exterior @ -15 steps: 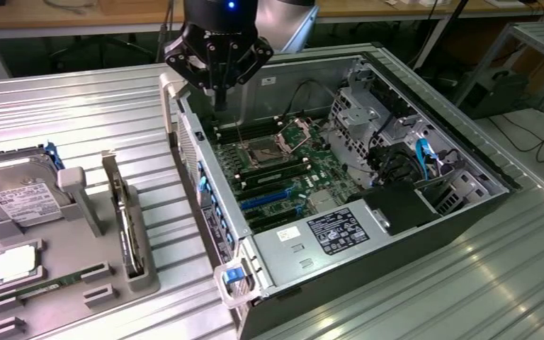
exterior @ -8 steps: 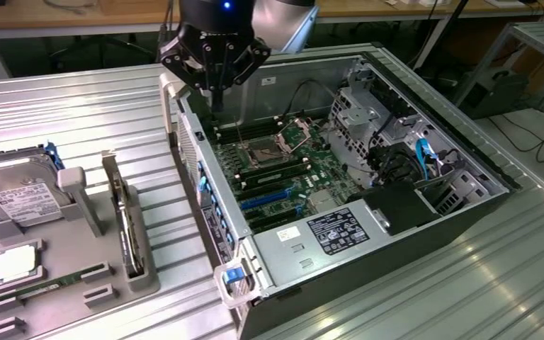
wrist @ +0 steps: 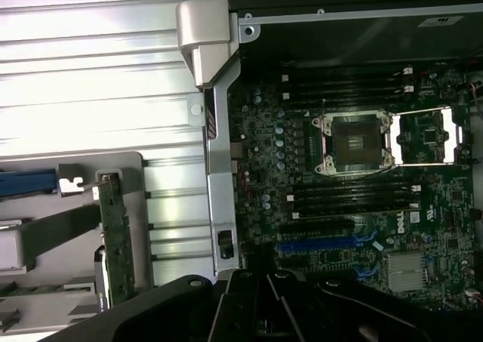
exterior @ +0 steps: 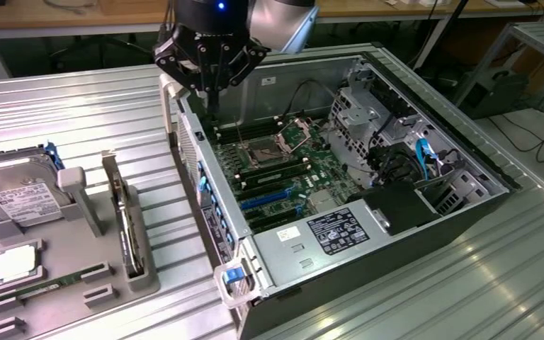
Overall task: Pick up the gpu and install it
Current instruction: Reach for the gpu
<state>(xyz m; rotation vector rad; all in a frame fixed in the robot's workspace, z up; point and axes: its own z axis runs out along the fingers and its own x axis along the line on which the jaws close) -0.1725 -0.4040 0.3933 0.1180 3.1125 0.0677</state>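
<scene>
Over the computer case [exterior: 253, 244]: end effector [exterior: 212, 106], clenched, empty.
In the grey holder [exterior: 83, 212] on the desk [exterior: 83, 106]: gpu [exterior: 125, 219], upright on edge.

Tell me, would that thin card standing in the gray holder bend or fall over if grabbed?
The gpu looks like a rigid board, so it probably stays stiff. It stands on its thin edge in the gray holder, so once lifted out it might tip easily. Its bare circuitry looks fragile.
</scene>
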